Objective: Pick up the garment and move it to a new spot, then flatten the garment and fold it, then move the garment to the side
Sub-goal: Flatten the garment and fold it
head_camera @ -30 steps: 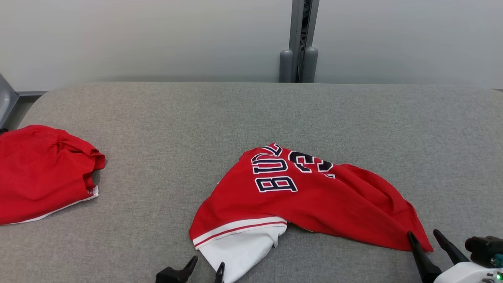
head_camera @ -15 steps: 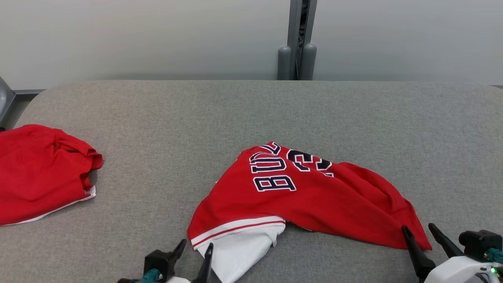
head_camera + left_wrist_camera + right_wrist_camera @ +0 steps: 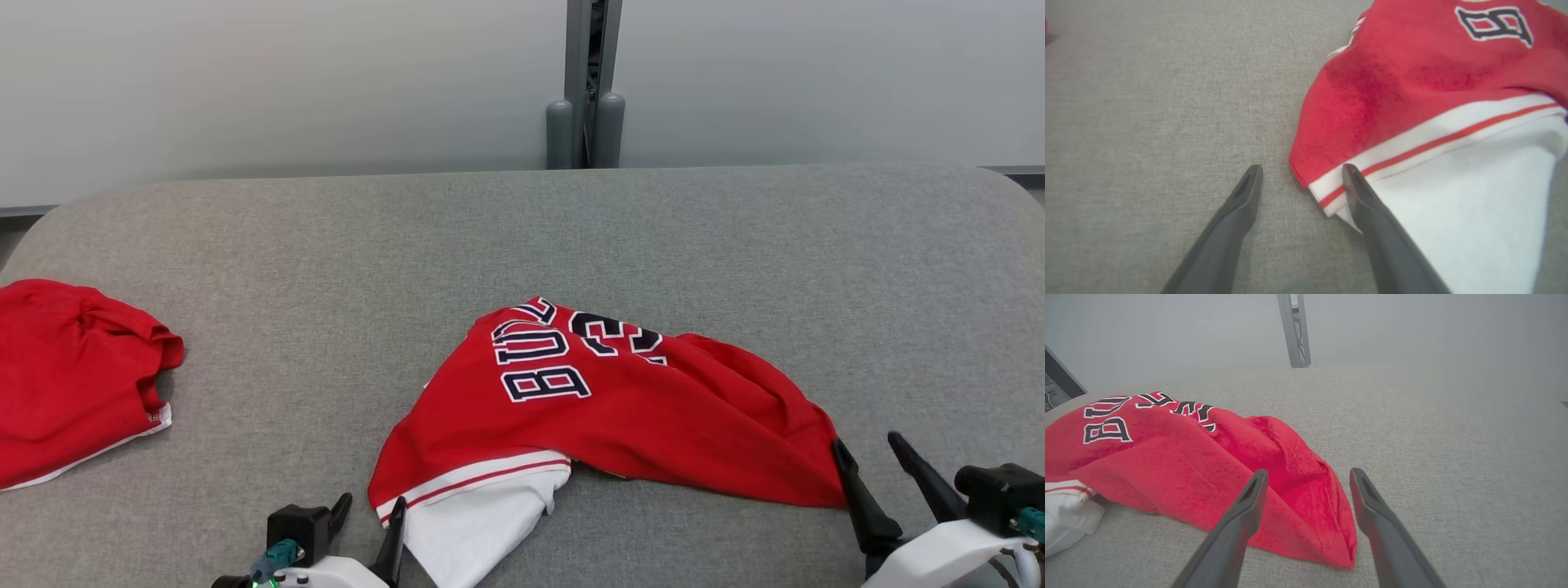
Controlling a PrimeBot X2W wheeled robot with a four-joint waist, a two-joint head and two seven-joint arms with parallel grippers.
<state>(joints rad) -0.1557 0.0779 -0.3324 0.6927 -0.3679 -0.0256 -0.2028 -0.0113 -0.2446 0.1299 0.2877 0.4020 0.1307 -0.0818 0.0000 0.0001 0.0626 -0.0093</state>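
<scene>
The garment (image 3: 637, 416) is a red jersey with dark lettering and a white striped hem, lying crumpled on the grey padded table (image 3: 522, 237). My left gripper (image 3: 371, 502) stands open at its near left corner. In the left wrist view that gripper (image 3: 1302, 168) straddles the striped corner of the garment (image 3: 1412, 81), one finger over the white cloth and one over bare table. My right gripper (image 3: 864, 443) is open at the right end. In the right wrist view, the right gripper (image 3: 1308, 471) frames the red corner of the garment (image 3: 1188, 457). Nothing is gripped.
A second red garment (image 3: 65, 367) lies bunched at the table's left edge. A grey post (image 3: 584, 82) rises behind the table's far edge against a pale wall. Bare table stretches behind and to the right of the jersey.
The camera has shifted, sliding the whole picture left. The left gripper has reached farther forward to straddle the striped corner, and the right one has stayed at the red corner. Both stay open.
</scene>
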